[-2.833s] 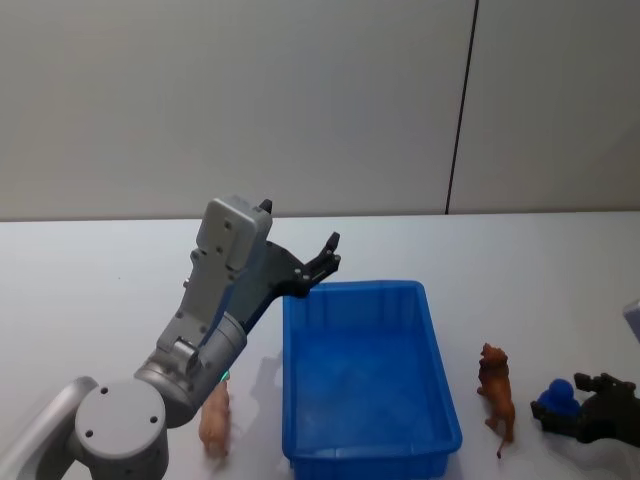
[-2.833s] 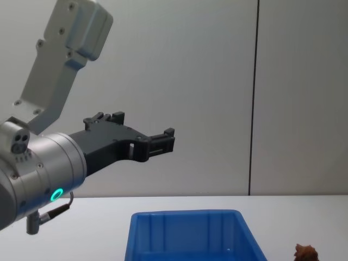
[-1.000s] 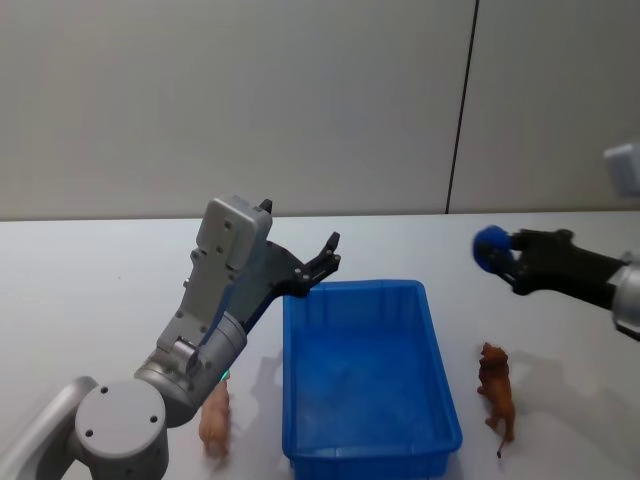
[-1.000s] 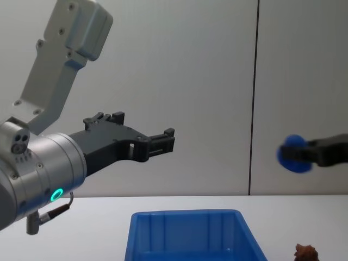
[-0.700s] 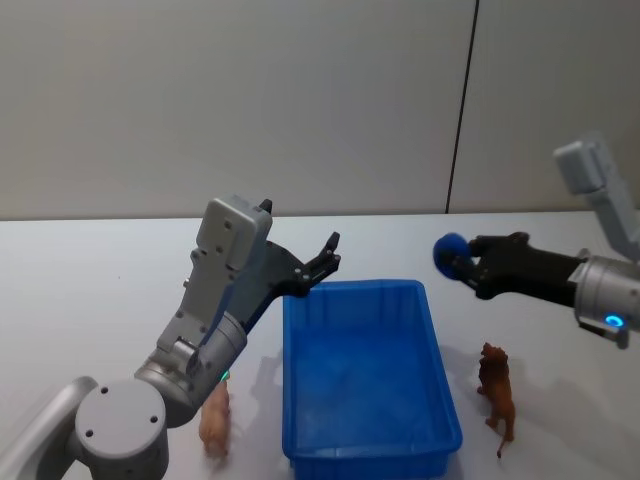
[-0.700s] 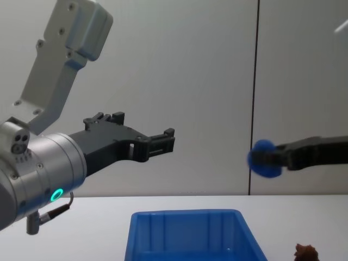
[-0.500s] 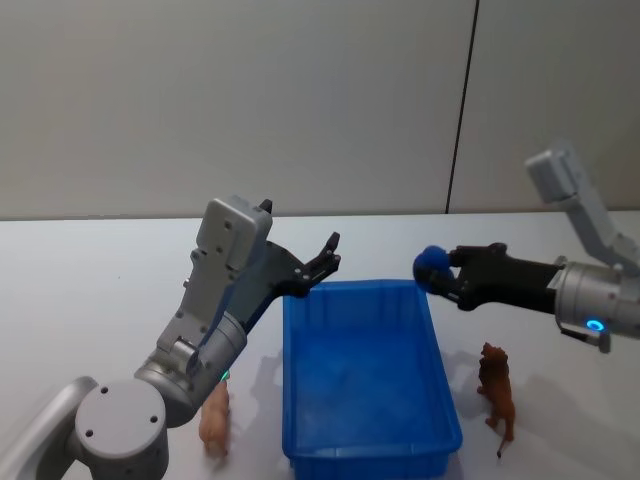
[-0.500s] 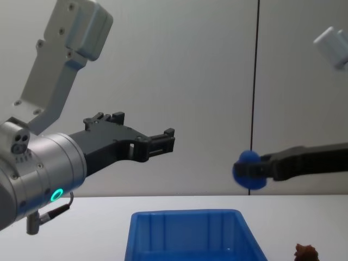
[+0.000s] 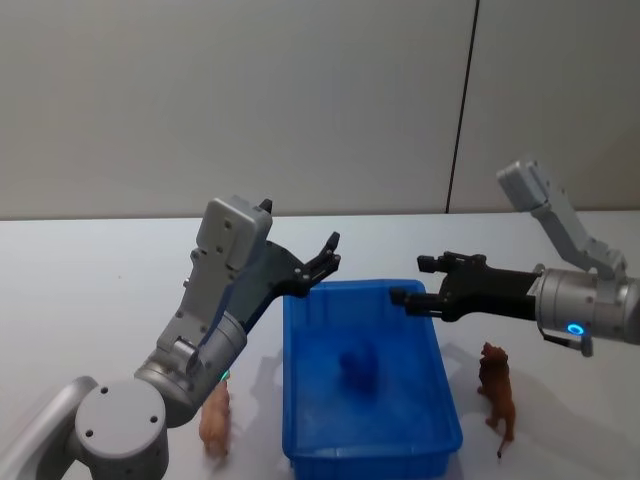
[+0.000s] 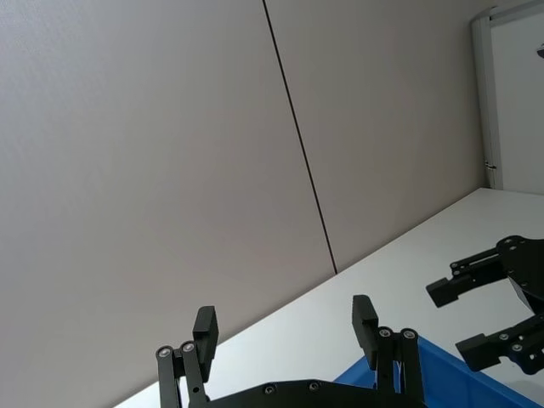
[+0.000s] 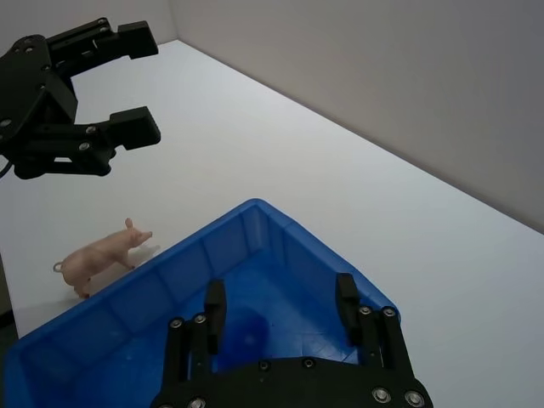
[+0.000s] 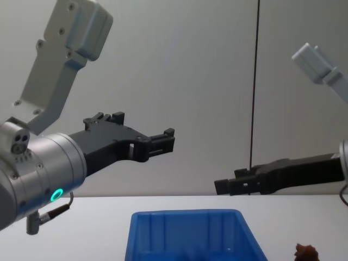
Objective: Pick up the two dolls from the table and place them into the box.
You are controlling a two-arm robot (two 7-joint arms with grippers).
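The right gripper (image 9: 418,279) has just let go. Half a second ago it was carrying a small round blue thing toward the box (image 9: 350,288); now its fingers are spread wide with nothing between them, level over the box's far right corner. A dark blue shape (image 9: 357,370) sits smeared against the box floor, too blurred to say what it is, or whether it has landed or is still falling.

That drop seems to clear one of the two dolls named in the task. The reddish-brown doll (image 9: 497,395) stands on the table (image 9: 100,270) just right of the box, below the right arm. The pale pink toy (image 9: 214,420) is on the table just left of the box, partly behind the left arm.

The left gripper (image 9: 325,258) hasn't stirred. It hangs above the box's far left corner, fingers well apart and empty (a parked pose, by the look of it). Only one doll is likely still to be fetched, the reddish-brown one being nearest the freed gripper.
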